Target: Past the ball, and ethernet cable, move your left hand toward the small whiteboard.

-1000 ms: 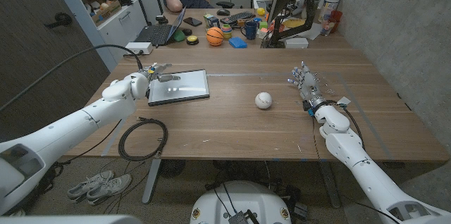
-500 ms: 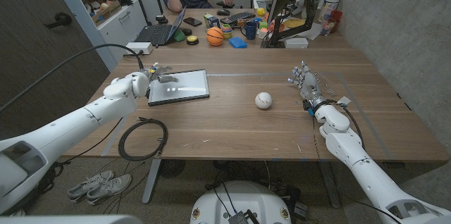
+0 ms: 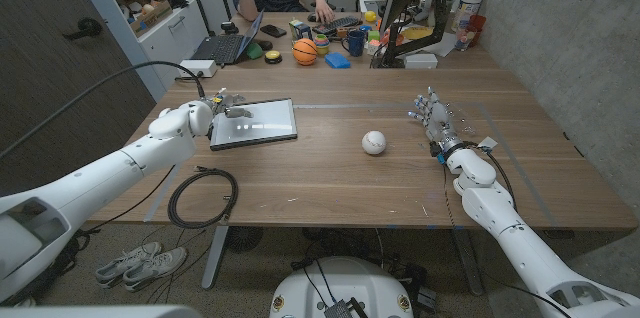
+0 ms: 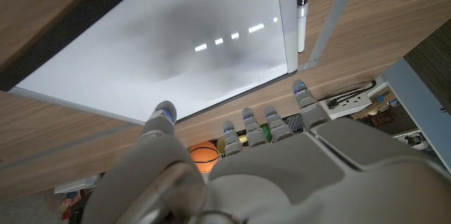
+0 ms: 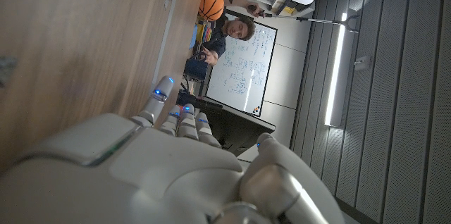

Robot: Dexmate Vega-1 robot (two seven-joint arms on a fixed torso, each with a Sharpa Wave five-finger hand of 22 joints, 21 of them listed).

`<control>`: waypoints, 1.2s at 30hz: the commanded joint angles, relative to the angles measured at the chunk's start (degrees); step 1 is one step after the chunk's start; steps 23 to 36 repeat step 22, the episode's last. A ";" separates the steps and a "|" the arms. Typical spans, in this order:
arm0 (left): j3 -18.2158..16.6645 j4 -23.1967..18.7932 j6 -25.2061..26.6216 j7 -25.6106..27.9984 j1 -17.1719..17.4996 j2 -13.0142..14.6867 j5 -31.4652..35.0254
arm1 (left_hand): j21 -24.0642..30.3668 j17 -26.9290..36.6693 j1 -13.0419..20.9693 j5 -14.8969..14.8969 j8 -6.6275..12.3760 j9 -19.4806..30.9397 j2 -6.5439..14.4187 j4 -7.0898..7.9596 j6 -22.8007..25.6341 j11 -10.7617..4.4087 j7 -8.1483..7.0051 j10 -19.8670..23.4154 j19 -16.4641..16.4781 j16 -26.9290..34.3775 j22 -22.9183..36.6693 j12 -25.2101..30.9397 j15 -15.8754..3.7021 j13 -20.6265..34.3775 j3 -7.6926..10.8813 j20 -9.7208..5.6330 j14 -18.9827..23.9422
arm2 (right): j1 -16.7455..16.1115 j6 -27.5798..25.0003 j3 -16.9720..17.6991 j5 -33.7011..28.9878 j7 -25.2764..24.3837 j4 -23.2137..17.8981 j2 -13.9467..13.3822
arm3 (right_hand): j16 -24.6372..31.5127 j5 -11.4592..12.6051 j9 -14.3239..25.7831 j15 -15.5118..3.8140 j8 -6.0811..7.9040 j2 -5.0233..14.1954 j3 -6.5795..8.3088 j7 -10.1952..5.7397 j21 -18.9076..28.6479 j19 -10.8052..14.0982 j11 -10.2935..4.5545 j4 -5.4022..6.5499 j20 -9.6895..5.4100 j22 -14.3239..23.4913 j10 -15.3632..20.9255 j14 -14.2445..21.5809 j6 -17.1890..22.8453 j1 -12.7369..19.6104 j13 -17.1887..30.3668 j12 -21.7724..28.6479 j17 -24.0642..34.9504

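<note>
The reach looks all but finished from where I stand. In the head view the left hand (image 3: pixel 222 109) sits left of centre in the frame, right at the left edge of the small whiteboard (image 3: pixel 255 122), fingers spread and holding nothing. The left wrist view bears that out: the fingertips (image 4: pixel 164 112) hover at the board's (image 4: pixel 176 34) frame, one just over the white surface, though I cannot tell whether any of them actually touches it. A marker (image 4: pixel 301 9) lies along the board's left side.

The two things it had to get past are now below and to the right of it in the frame: the ethernet cable (image 3: pixel 202 198) coiled at lower left near the table's front edge, and the ball (image 3: pixel 374 142) alone at mid-frame, well apart from the board.

The right hand (image 3: pixel 432 118) waits at right of centre, fingers apart and empty, near the ball but not touching it.

I'd judge the next move calls for very little: perhaps a slight ease forward over the board, kept gentle so the fingers don't shove the board or roll the marker
</note>
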 commanded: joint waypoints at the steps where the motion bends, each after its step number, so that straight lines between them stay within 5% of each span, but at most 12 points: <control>1: 0.30 0.33 0.10 -0.68 -0.55 -0.19 0.36 | -0.04 0.20 0.90 0.31 0.42 0.13 0.07 -0.28 0.64 -0.21 -0.12 0.17 0.20 0.11 0.06 -0.25 -0.31 0.15 0.45 0.36 0.13 | 0.84 0.02 -0.16 0.21 0.45 1.14 0.24 | 0.00 0.30 0.23 0.06 0.02 -0.27 -0.32 1.17 0.00 -8.45 0.26 0.01 0.13 0.30 0.52 -0.80 0.25 0.14 0.12 -0.08 0.13; 22: 1.33 2.16 -0.19 -1.28 -2.07 -1.48 1.07 | -0.45 0.23 1.60 -0.09 0.43 0.04 0.55 -0.51 1.69 -0.11 -0.14 0.03 -0.60 -0.28 0.07 -0.77 -0.78 0.19 0.69 0.08 -0.06 | 4.37 0.99 -0.97 0.19 2.56 6.63 1.21 | -0.37 0.69 0.22 0.06 0.02 -0.03 -0.99 1.19 -0.84 -8.21 0.21 -0.11 0.16 0.32 0.59 -0.60 0.39 0.34 0.11 -0.14 0.07; 36: 1.33 2.16 -0.19 -1.28 -2.07 -1.48 1.07 | -0.45 0.23 1.60 -0.09 0.43 0.04 0.55 -0.51 1.69 -0.11 -0.14 0.03 -0.60 -0.28 0.07 -0.77 -0.78 0.19 0.69 0.08 -0.06 | 4.37 0.99 -0.97 0.19 2.56 6.63 1.21 | -0.37 0.69 0.22 0.06 0.02 -0.03 -0.99 1.19 -0.84 -8.21 0.21 -0.11 0.16 0.32 0.59 -0.60 0.39 0.34 0.11 -0.14 0.07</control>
